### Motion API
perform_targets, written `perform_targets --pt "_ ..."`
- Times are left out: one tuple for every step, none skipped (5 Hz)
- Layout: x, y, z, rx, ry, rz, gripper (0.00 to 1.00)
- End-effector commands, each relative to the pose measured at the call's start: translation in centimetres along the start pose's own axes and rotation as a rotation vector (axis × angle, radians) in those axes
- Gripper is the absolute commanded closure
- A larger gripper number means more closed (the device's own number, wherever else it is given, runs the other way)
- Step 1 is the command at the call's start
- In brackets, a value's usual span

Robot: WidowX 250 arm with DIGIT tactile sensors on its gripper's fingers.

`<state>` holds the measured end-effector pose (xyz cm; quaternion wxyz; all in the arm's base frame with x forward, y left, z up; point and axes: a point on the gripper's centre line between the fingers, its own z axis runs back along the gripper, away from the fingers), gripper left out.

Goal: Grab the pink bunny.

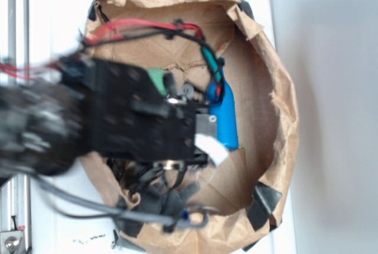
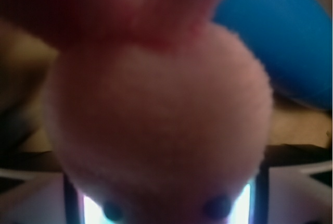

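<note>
The pink bunny [image 2: 161, 125] fills the wrist view, blurred and very near, its two dark eyes at the bottom edge and its ears running up out of frame. My gripper [image 2: 164, 187] stands open around it, one dark finger [image 2: 67, 193] at the left and the other at the right. Bright gaps show between the plush and each finger low down. In the exterior view my gripper [image 1: 208, 136] reaches down inside the brown paper-lined basin [image 1: 277, 118], and the bunny is hidden beneath it.
A blue bottle [image 1: 227, 121] lies right beside the gripper and appears behind the bunny as the blue bottle [image 2: 281, 36]. A green object [image 1: 156, 80] peeks out above the arm. Torn paper walls and black tape ring the basin.
</note>
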<state>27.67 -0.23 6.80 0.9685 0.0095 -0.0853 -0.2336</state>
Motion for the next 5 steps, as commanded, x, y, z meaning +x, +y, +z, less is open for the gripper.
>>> perform_targets --pt "1.5 2.8 8.3 -0.045 -0.177 0.047 1.0" --pt "1.4 3.2 9.4 -0.067 -0.155 0.061 1.0" --pt "1.1 3.5 11.1 -0.002 -0.033 0.128 1.0" --pt "-0.4 3.8 13.3 0.046 0.102 0.258 1.0" --pt "-1.4 3.8 13.8 0.063 0.118 0.291 1.0"
